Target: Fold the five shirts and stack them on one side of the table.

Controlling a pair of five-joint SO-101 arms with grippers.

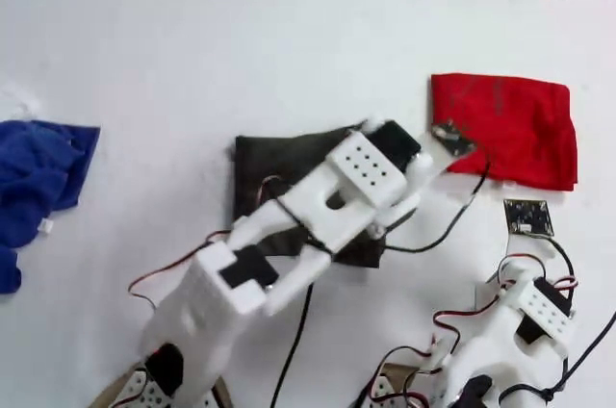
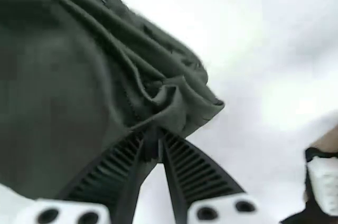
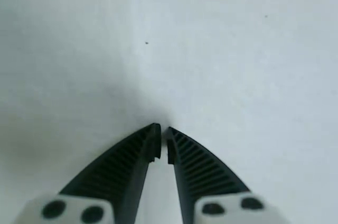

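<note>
Blue cloth comes first. The blue shirt [image 1: 38, 172] lies crumpled at the left edge of the table [image 1: 192, 52], not yet folded, and we judge it to be waiting its turn.

At mid-table the dark shirt [image 1: 274, 167] lies as a rough rectangle, partly under the left arm. The left gripper [image 2: 158, 142] has its jaws drawn narrow on a bunched edge of the dark shirt. In the left wrist view the cloth gathers into pleats that run straight into the fingertips. We read this pinch as the means of carrying one edge across, either to make a fold or to drag the shirt toward the stack. We cannot tell which.

Toward the right edge the red shirt [image 1: 505, 129] lies folded flat into a neat rectangle, well apart from the blue shirt and near the dark one. We judge it to mark the stacking side, which would explain why the dark shirt is worked close to it.

Near the front right corner the right gripper [image 3: 162, 145] hangs over bare table, jaws nearly touching, with nothing between them. We take it to be parked out of the working arm's path.

Caution: a pinch on so little cloth may slip, and thin fabric may spring open on release.
</note>
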